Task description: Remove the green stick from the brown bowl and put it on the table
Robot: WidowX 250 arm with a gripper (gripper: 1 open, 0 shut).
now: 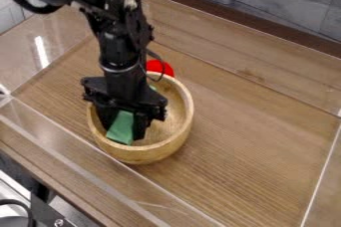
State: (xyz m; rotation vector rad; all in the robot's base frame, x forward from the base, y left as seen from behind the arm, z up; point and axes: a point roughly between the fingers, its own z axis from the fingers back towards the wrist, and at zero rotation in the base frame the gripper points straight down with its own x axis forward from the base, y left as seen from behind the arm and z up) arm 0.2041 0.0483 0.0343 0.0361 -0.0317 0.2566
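The brown bowl point(158, 141) rests on the table point(253, 121) toward the front left. Inside it, standing on end and tilted, is the green stick point(123, 127). My gripper point(126, 112) reaches straight down from above, its black fingers closed on both sides of the stick's upper part. The stick's lower end is at or just above the bowl's floor; I cannot tell whether it touches. The arm hides the back of the bowl.
A small red round object point(159, 69) lies just behind the bowl. Clear acrylic walls point(54, 156) border the table at the front, left and right. Bare wood extends to the right of the bowl.
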